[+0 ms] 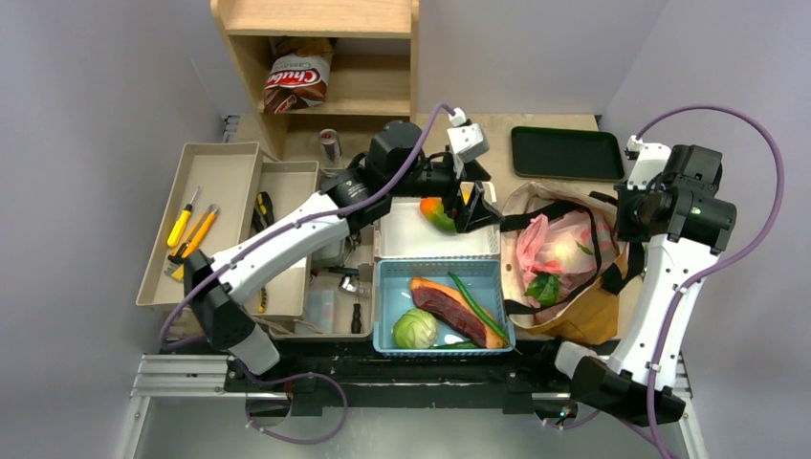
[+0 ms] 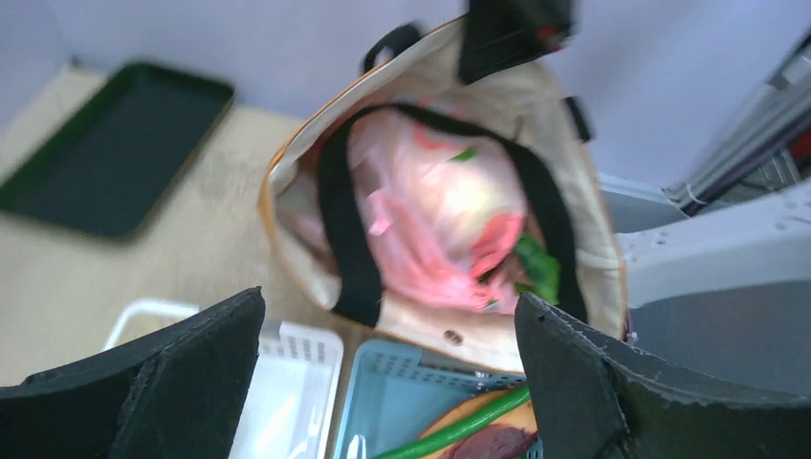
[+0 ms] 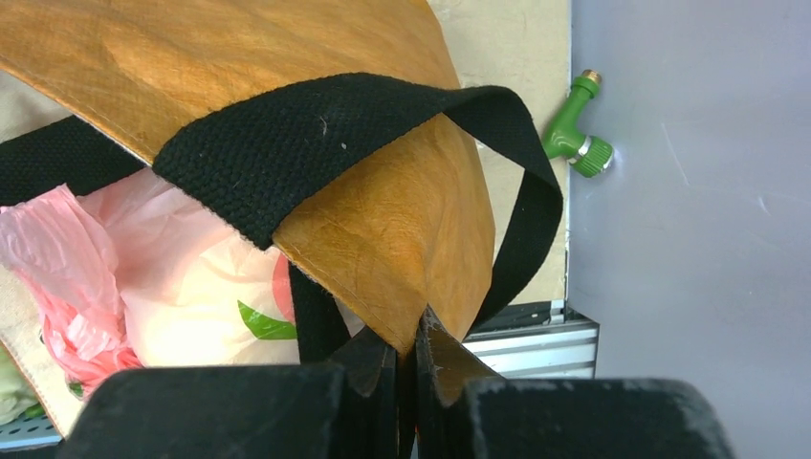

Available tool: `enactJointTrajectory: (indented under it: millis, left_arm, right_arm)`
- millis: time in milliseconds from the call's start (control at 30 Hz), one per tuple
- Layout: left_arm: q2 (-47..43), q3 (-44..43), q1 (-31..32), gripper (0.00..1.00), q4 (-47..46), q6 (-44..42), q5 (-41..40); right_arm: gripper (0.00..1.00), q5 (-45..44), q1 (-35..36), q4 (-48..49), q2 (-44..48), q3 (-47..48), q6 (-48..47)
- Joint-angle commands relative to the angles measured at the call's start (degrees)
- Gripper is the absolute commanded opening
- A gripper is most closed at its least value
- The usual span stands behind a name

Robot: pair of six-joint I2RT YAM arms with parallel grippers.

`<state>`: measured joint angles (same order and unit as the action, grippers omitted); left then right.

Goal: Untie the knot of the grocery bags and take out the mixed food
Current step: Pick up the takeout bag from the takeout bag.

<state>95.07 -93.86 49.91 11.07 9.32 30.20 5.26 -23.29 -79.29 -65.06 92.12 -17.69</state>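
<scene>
The brown paper bag (image 1: 583, 320) with black straps stands at the right, and the pink plastic bag (image 1: 558, 244) sits inside it. The pink bag's crumpled handles (image 3: 72, 306) lie at its left; I cannot make out a knot. A green leaf (image 1: 543, 287) shows in the bag. My right gripper (image 3: 411, 339) is shut on a folded edge of the brown bag (image 3: 383, 229) at its far right side. My left gripper (image 2: 389, 298) is open and empty, above the white basket (image 1: 392, 244) next to an orange-and-green fruit (image 1: 437, 212).
A blue basket (image 1: 387, 287) holds a red meat slab (image 1: 445, 304), a round green cabbage (image 1: 414, 329) and a long green vegetable (image 1: 478, 304). A dark tray (image 1: 566, 153) lies at the back. Beige tool trays (image 1: 206, 220) are at the left, and a shelf with a Chubs bag (image 1: 296, 81) behind.
</scene>
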Motion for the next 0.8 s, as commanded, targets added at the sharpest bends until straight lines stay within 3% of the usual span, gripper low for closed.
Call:
enactJointTrajectory:
  millis: [0,167,400,767]
  left_arm:
    - [-1.2,-1.6,4.8,0.99,0.3,-10.9,3.6]
    - [1.7,-0.5,7.7,0.79,-0.4,7.8,3.4]
    - [6.2,1.9,10.9,0.61,-3.0,23.4,0.3]
    - [13.9,-2.3,10.8,0.56,3.3,34.7,-6.2]
  right_arm:
    - [0.00,2.1,-0.2,-0.6,0.3,1.0,-0.3]
    - [0.00,2.0,-0.2,-0.5,0.2,1.1,-0.5]
    - [0.00,1.7,-0.2,-0.2,0.5,0.5,-0.7]
    - [0.00,1.3,-0.2,-0.4,0.6,0.8,-1.4]
